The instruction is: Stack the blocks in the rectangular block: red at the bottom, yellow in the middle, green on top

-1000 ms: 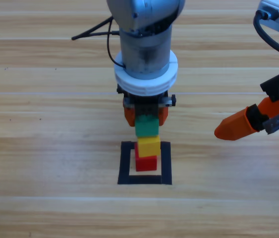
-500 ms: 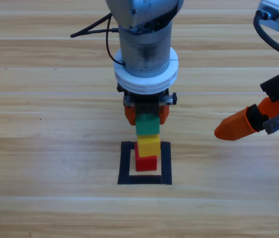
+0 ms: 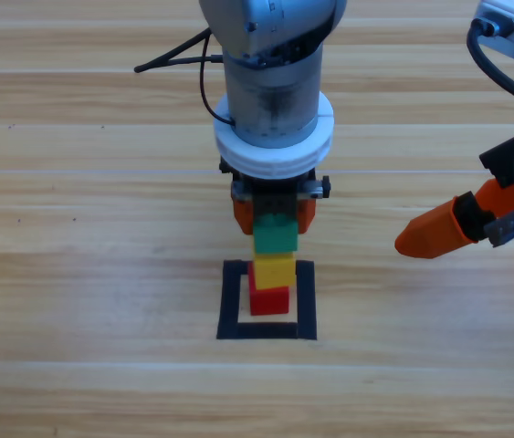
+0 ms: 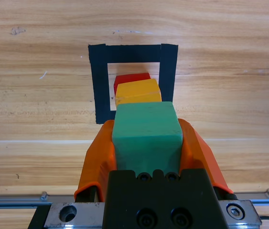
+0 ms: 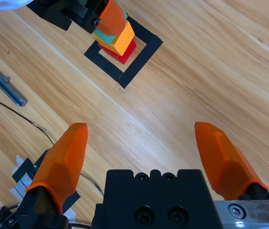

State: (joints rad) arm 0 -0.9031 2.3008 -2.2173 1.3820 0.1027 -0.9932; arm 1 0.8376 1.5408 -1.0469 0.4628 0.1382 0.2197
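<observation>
Your left gripper [image 4: 146,143] clamps the green cube [image 3: 276,234] atop the yellow cube [image 3: 274,269] and red cube [image 3: 269,300] inside the black tape square [image 3: 231,310]; your right gripper [image 5: 144,152] waits wide open at the desk's right edge.

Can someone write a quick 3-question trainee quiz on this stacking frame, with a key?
1. True or false: the left gripper has its jaws shut on the green cube.
2. Which cube sits straight on the red cube inside the black tape square? A) green B) yellow C) none
3. Fill in: the right gripper waits off to the side of the stack with its jaws ____.

Key
1. True: both orange jaws press on the cube's sides in the left wrist view.
2. B: the yellow cube lies between red and green.
3. Open: nothing is between them.
</observation>
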